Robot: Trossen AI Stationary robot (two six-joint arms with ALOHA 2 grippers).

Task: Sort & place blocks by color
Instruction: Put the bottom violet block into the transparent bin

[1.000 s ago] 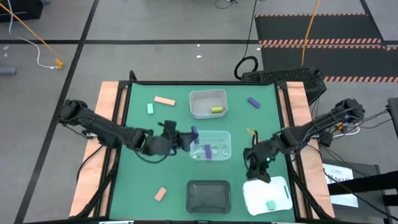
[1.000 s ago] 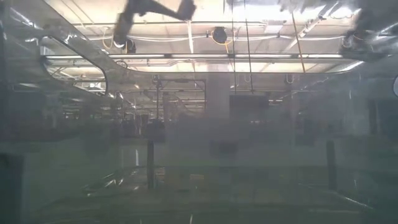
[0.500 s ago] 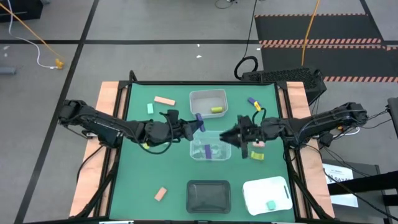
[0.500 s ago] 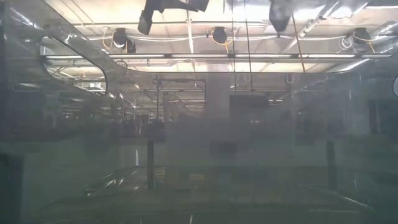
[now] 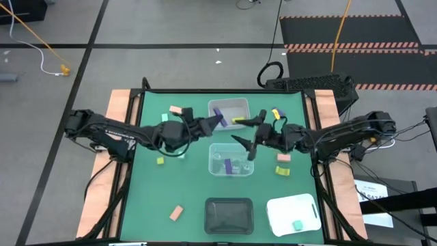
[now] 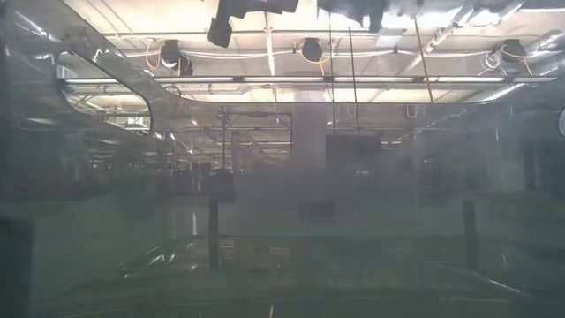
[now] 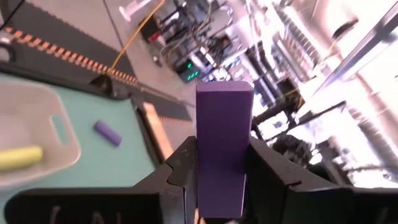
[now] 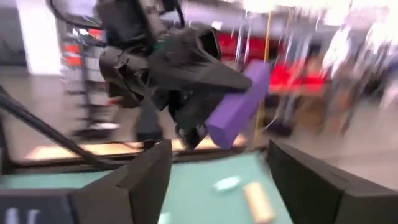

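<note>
My left gripper (image 5: 213, 123) is shut on a purple block (image 5: 219, 117) and holds it in the air over the near left part of the far tray (image 5: 240, 105). A yellow-green block (image 5: 238, 120) lies in that tray. My right gripper (image 5: 247, 131) stands open just right of the block and points at it, touching nothing. In the right wrist view its fingers (image 8: 146, 180) stand wide apart, with the purple block (image 8: 239, 106) beyond them. Under both grippers the clear tray (image 5: 244, 147) holds one purple block (image 5: 227, 166). My left gripper pinches the purple block's two long sides (image 7: 205, 177) between its two fingers (image 7: 177, 177). The fingers run level across the block's length, coming from the table's left. Most of the block sticks out past the fingertips, lifted clear of table and trays.
Loose blocks lie on the green mat: salmon (image 5: 175, 109) and mint (image 5: 164, 118) at far left, yellow-green (image 5: 160, 161), salmon (image 5: 176, 212) near left, pink (image 5: 283, 158) and yellow-green (image 5: 281, 170) at right. A black tray (image 5: 229, 213) and a white tray (image 5: 304, 205) holding a mint block (image 5: 298, 224) stand near.
My left gripper has carried the purple block up and toward the far edge, from over the clear tray to over the far tray. My right gripper has swung from above the white tray toward the far edge and the centre, tipped up to level, and opened.
</note>
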